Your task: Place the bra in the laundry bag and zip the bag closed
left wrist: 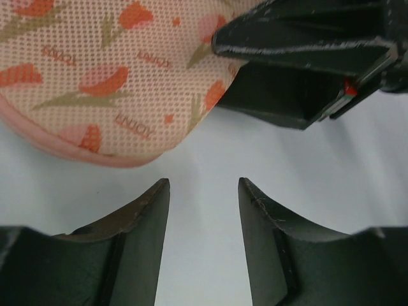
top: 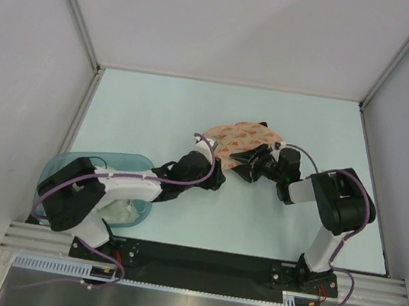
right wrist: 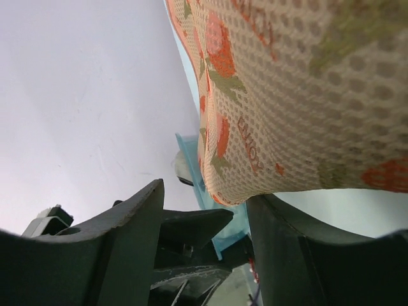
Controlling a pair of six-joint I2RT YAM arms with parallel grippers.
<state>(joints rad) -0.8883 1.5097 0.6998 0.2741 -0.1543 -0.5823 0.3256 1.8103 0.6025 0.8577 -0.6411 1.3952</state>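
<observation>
The laundry bag (top: 241, 139), a peach-pink mesh pouch with orange prints, lies at mid-table with both grippers at its near edge. My left gripper (top: 220, 169) is open just short of the bag (left wrist: 108, 83), with only bare table between its fingers (left wrist: 204, 180). My right gripper (top: 243, 164) comes in from the right, also open (right wrist: 205, 191). The bag's (right wrist: 299, 95) rounded edge rests against its right finger (right wrist: 299, 255) and is not pinched. That gripper's black finger (left wrist: 306, 64) shows in the left wrist view. The bra is hidden.
A translucent teal tub (top: 108, 177) holding a white garment (top: 122, 214) stands at the near left under the left arm; its wall (right wrist: 223, 229) shows past the right gripper. White walls enclose the table on three sides.
</observation>
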